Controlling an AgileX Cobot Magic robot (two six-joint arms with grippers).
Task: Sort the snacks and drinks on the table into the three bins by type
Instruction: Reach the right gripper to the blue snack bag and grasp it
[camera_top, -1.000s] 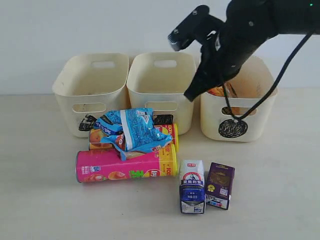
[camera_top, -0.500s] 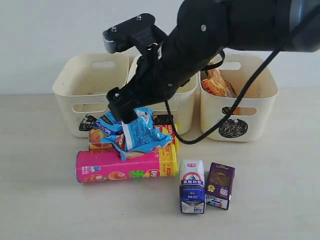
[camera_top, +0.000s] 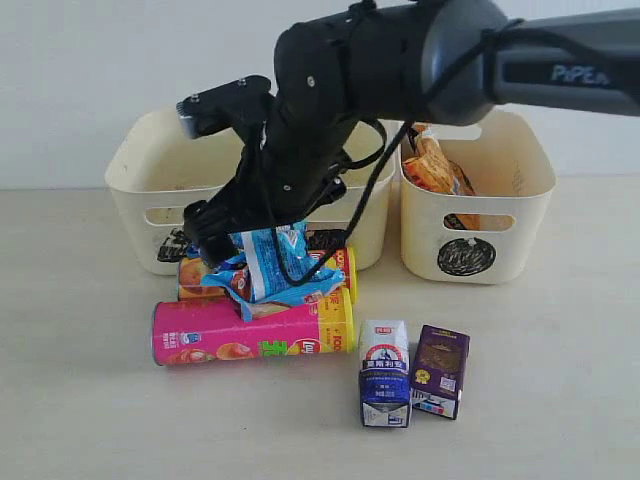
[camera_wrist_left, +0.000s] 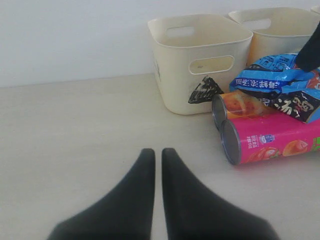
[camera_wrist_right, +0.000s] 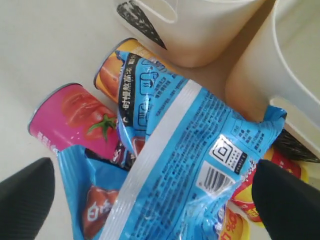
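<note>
Blue bag (camera_wrist_right: 170, 150) lies right under your right tool (camera_wrist_right: 155, 197), jaws spread wide either side. Your left tool (camera_wrist_left: 156, 165) is pressed together above the desk (camera_wrist_left: 75, 130).

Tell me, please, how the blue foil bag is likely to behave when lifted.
The blue bag looks crinkled, so it will probably flex and feel light. Its glossy foil may slip. It lies across the pink can and orange can, which might roll once it lifts.

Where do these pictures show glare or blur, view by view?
Right wrist view: white glare on the blue bag, the fingertips soft. Left wrist view: the left gripper close and slightly soft. Exterior view: even light, sharp, faint shadows.
</note>
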